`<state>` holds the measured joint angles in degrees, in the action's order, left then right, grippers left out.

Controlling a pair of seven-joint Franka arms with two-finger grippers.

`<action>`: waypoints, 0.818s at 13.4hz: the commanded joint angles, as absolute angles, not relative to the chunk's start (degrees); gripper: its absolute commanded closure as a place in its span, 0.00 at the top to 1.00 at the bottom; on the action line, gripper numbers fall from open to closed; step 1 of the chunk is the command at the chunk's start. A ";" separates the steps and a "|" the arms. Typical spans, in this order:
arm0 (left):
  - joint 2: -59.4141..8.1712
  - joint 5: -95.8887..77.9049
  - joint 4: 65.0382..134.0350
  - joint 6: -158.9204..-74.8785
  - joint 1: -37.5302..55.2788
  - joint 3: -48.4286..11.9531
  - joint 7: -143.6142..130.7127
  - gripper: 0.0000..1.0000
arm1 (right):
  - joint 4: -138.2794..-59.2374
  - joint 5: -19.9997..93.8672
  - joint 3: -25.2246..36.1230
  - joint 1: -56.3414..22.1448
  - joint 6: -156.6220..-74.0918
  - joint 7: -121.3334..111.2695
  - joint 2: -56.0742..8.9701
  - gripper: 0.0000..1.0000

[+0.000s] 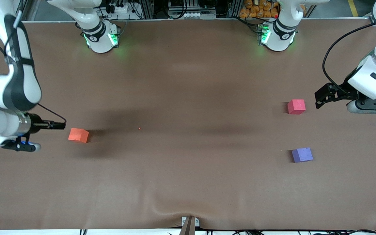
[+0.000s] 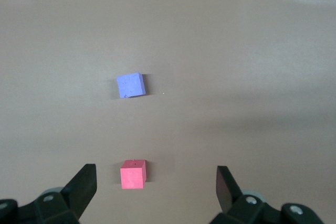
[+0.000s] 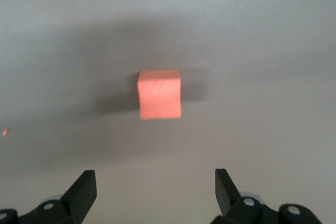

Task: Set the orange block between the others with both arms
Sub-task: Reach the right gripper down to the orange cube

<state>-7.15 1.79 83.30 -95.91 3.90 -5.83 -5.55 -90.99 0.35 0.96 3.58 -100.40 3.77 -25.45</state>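
The orange block [image 1: 78,135] lies on the brown tabletop [image 1: 188,98] toward the right arm's end, well apart from the other two cubes. The right pincer [image 1: 59,125] hangs just beside it, released, fingers [image 3: 84,190] spread wide and the block ahead of the gap, not touched. At the left arm's end, the left pincer [image 1: 321,98] hangs beside the pink cube [image 1: 296,106], likewise released and empty. The purple cube [image 1: 302,154] sits nearer the front camera than the pink one.
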 commanded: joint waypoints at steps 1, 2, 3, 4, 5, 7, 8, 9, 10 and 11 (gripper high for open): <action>-7.21 1.67 83.06 -96.33 3.25 -5.98 -4.22 1.00 | -91.93 -0.62 0.35 4.92 -104.40 3.78 -28.03 1.00; -7.29 1.67 83.06 -96.33 3.16 -5.98 -4.22 1.00 | -92.54 -0.53 0.35 4.83 -106.07 3.61 -29.08 1.00; -7.29 1.67 83.06 -96.33 3.08 -5.89 -4.22 1.00 | -92.98 -0.53 0.35 4.75 -107.04 3.34 -30.22 1.00; -7.21 1.67 83.06 -96.24 3.16 -5.89 -4.22 1.00 | -92.99 -0.44 0.35 4.66 -107.31 3.34 -31.19 1.00; -7.29 1.67 83.06 -96.33 3.16 -5.89 -4.22 1.00 | -92.99 -0.27 0.35 4.40 -107.40 3.25 -31.90 1.00; -7.29 1.67 83.06 -96.33 3.16 -5.89 -4.22 1.00 | -92.99 -0.26 0.35 3.96 -108.71 3.16 -33.22 1.00; -7.29 1.58 83.06 -96.33 3.16 -5.89 -4.22 1.00 | -92.99 -0.26 0.35 3.96 -109.42 3.16 -33.92 1.00; -7.29 1.58 83.14 -96.24 3.08 -5.80 -4.22 1.00 | -92.99 -0.26 0.35 3.87 -109.51 3.16 -34.71 1.00; -7.29 1.58 83.06 -96.33 3.08 -5.80 -4.13 1.00 | -92.99 -0.26 0.35 3.87 -109.51 3.16 -35.24 1.00; -7.29 1.58 83.06 -96.24 3.08 -5.71 -4.22 1.00 | -92.99 -0.18 0.26 3.87 -109.51 3.16 -35.59 1.00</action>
<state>-7.22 1.79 83.32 -95.91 3.51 -5.68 -5.55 -92.70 0.34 0.57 3.76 -108.93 3.69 -34.96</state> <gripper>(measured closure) 0.000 0.000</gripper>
